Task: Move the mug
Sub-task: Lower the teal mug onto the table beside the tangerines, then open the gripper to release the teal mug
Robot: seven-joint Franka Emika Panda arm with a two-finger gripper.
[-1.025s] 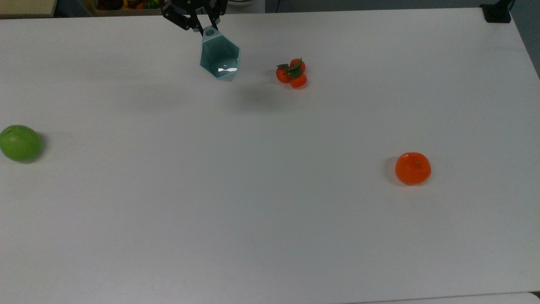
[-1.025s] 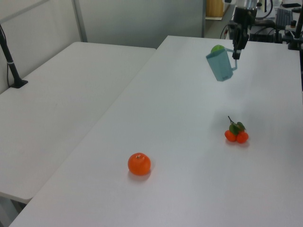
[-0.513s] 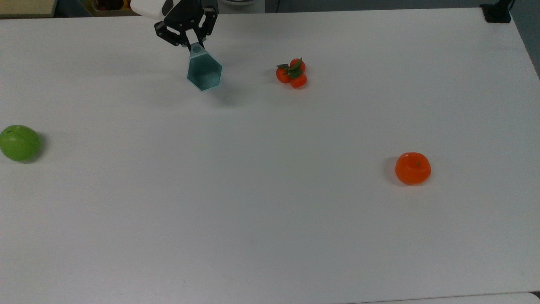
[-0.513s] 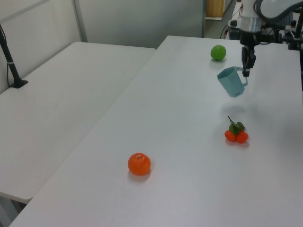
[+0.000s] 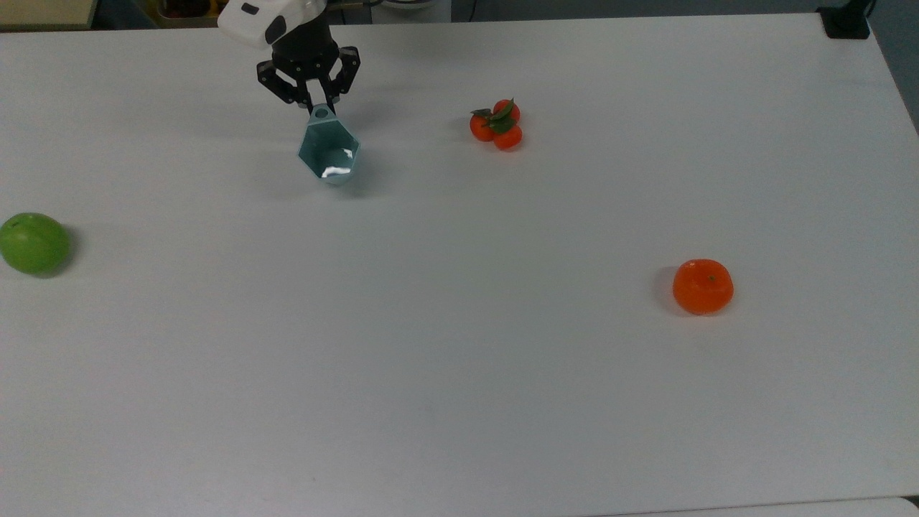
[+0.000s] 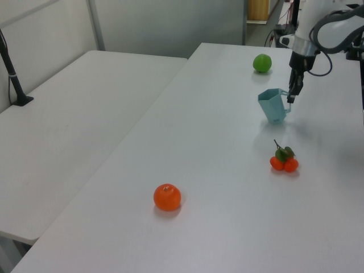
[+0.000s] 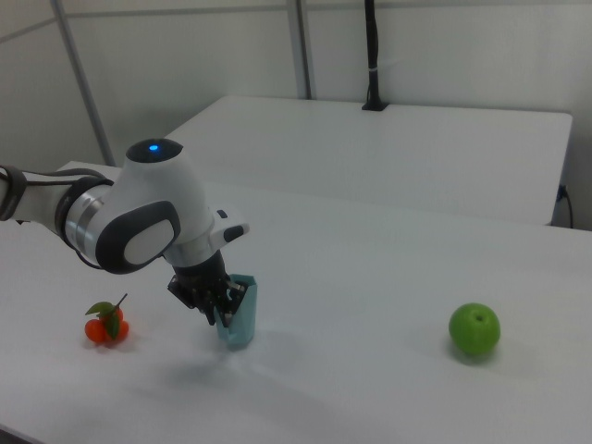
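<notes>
The pale teal faceted mug (image 5: 329, 154) is near the far edge of the white table (image 5: 459, 359), left of middle in the top view. My gripper (image 5: 319, 108) is shut on its flat handle from above. In the left view the mug (image 6: 272, 106) is tilted and low over the table, with the gripper (image 6: 291, 98) at its right side. In the right view the gripper (image 7: 225, 310) partly covers the mug (image 7: 242, 314). I cannot tell whether the mug's base touches the table.
A green apple (image 5: 34, 243) lies at the top view's left edge. A cluster of small oranges with leaves (image 5: 497, 123) sits to the mug's right in the top view. An orange (image 5: 702, 286) lies farther right. A second table (image 6: 85, 114) adjoins in the left view.
The gripper has carried the mug down toward the table and to the top view's left. The mug hung tilted before and is now tilted less.
</notes>
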